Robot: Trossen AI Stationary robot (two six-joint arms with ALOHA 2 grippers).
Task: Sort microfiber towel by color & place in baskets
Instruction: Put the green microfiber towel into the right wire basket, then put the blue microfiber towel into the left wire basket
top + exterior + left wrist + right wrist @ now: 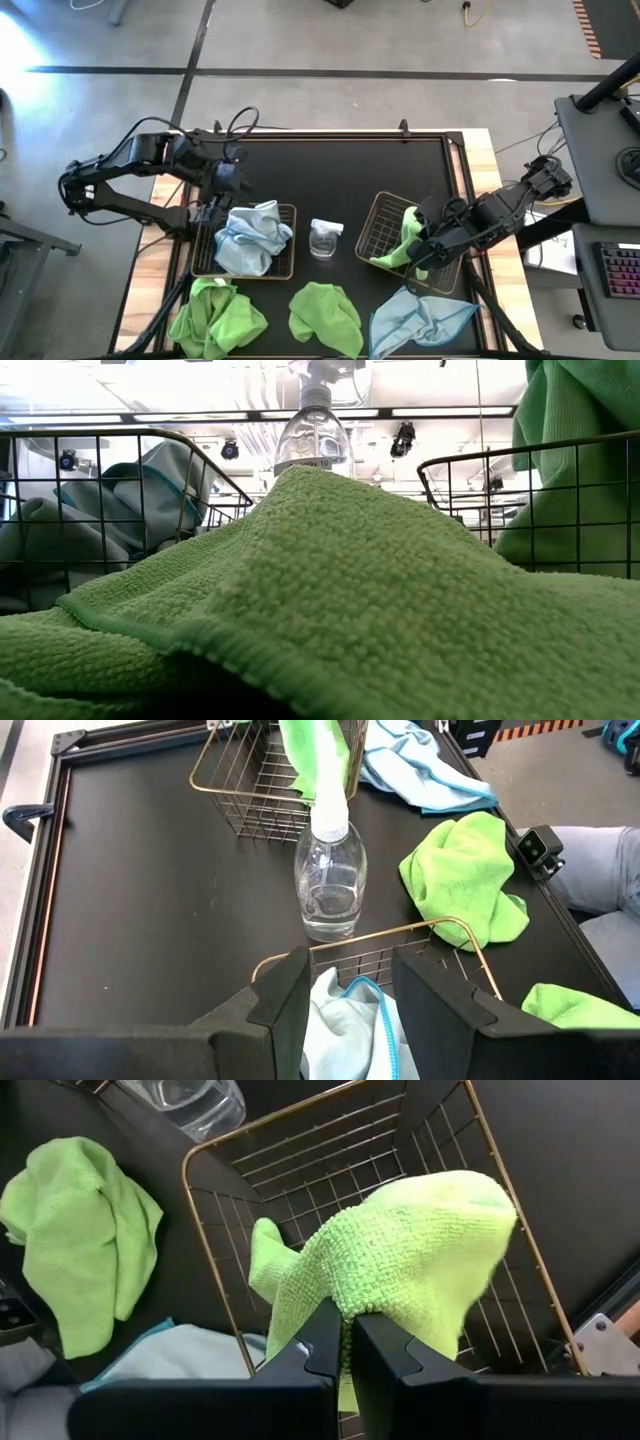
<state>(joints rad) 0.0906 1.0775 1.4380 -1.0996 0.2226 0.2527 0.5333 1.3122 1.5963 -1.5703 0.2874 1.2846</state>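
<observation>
My right gripper (346,1332) is shut on a lime green towel (400,1250) over the right bronze basket (383,222). My left gripper (345,1005) is open above the left basket (288,268), which holds bunched pale blue towels (250,238); one of them (345,1020) shows between its fingers, lower down. Two more lime green towels (213,315) (325,315) and a pale blue one (420,320) lie along the table's near edge. The low view looks across a green towel (340,590) to both baskets. My right gripper pinches a bunched fold of the lime green towel (345,1302) between its two fingers, slanting down from the table's right side. The towel bulges out beyond the fingers. Its lower end (265,1260) trails down onto the right basket's grid base.
A small clear plastic bottle (325,240) stands between the two baskets. The table has a raised dark rim (330,136), and its far half is bare black surface. A person's grey-clad leg (600,870) shows past the table's near edge in the left wrist view.
</observation>
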